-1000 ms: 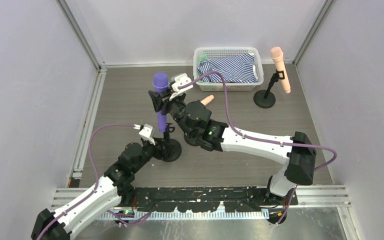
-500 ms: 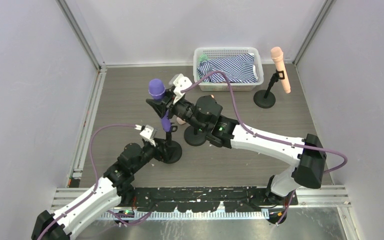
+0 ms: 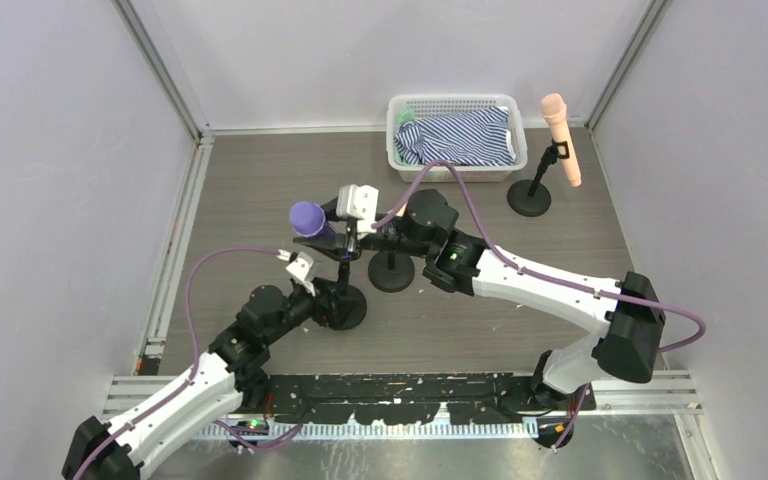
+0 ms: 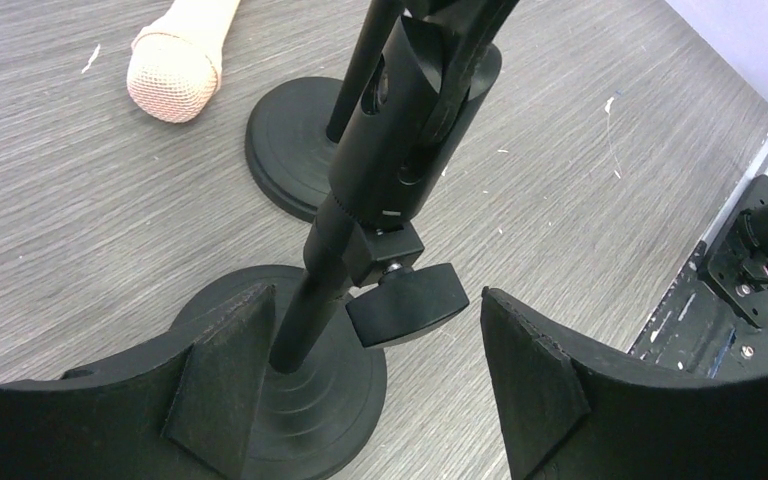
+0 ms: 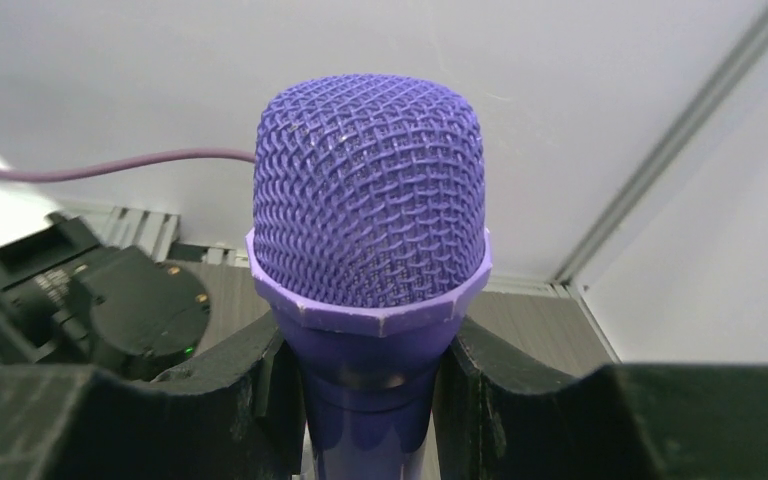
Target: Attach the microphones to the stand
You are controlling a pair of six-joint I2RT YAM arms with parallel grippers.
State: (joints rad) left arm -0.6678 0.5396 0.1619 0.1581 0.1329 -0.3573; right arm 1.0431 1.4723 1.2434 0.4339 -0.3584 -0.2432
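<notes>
Quick status from my end: the right gripper [image 5: 370, 400] is pinching the purple microphone [image 3: 308, 217] by the handle just under the head. It's tilted with the head toward 9 o'clock, right over the near stand [image 3: 344, 305]; can't tell if it touches the clip [image 4: 415, 130]. The left gripper [image 4: 365, 335] is spread wide around that stand's pole, with neither finger touching it. One peach microphone [image 4: 175, 65] lies loose on the table [image 3: 260, 190], at 11 o'clock past the second stand [image 3: 392, 274] in my left wrist view. The other peach microphone [image 3: 561, 138] sits clipped in the far stand [image 3: 530, 197] at 2 o'clock, beside the basket [image 3: 455, 102].
</notes>
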